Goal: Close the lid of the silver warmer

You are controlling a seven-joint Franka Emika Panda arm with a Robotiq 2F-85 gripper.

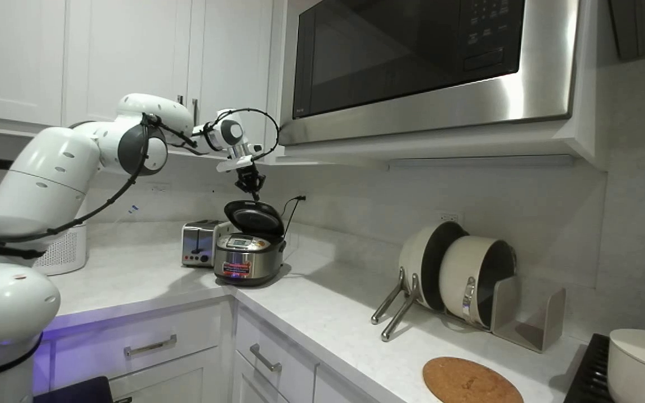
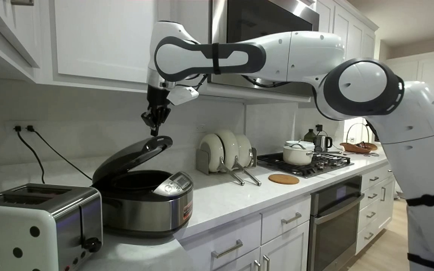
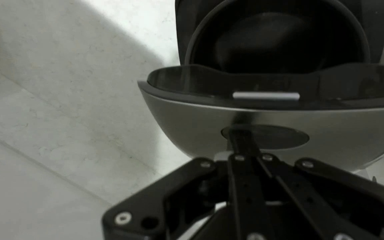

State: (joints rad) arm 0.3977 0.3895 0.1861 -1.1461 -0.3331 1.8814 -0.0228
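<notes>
The silver warmer [image 1: 261, 264] is a rounded cooker with a control panel, and it stands in the counter's corner. It also shows in an exterior view [image 2: 141, 214]. Its dark-edged lid [image 2: 126, 156] is raised at a slant, hinged at the back, in both exterior views. The open pot [image 3: 272, 40] shows in the wrist view beyond the lid [image 3: 192, 125]. My gripper [image 2: 154, 132] points down at the lid's raised upper end. Its fingers are together and hold nothing, also in the wrist view [image 3: 242, 136]. The tips are at or just above the lid; I cannot tell if they touch.
A toaster [image 2: 25, 226] stands close beside the warmer. Power cords [image 2: 58, 154] run behind it to the wall. Upper cabinets [image 2: 104, 41] and a microwave [image 1: 412, 50] hang above. Pans in a rack [image 1: 473, 280] and a round brown mat [image 1: 471, 382] are further along the counter.
</notes>
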